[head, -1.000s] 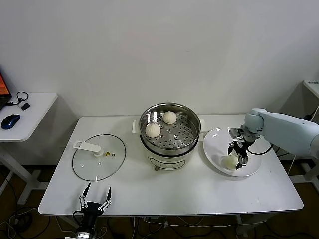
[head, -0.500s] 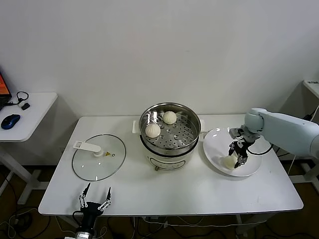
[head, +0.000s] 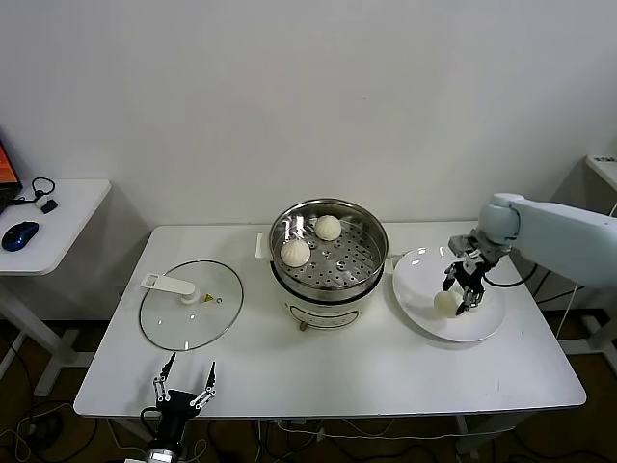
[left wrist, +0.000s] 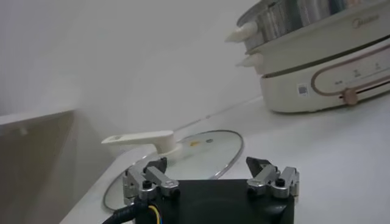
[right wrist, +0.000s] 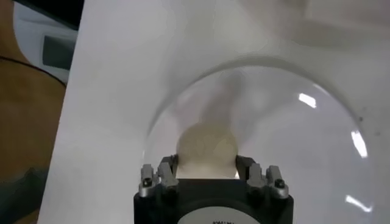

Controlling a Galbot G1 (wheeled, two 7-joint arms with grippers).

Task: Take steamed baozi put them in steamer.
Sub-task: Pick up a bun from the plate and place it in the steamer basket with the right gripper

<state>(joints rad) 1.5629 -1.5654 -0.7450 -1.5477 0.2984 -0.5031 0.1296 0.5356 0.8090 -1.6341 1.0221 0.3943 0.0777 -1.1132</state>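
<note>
Counting three baozi total: two sitting in the steamer, and a third baozi over on the white plate right of the steamer, pinched in the right gripper. The right wrist view shows that bun wedged between the fingers. Left gripper sits spread open, in front of the glass lid left of the steamer.

The room is bright with soft light from above, the shiny steamer glints, small white glare spots sit on the plate, and both wrist pictures look blurry.
</note>
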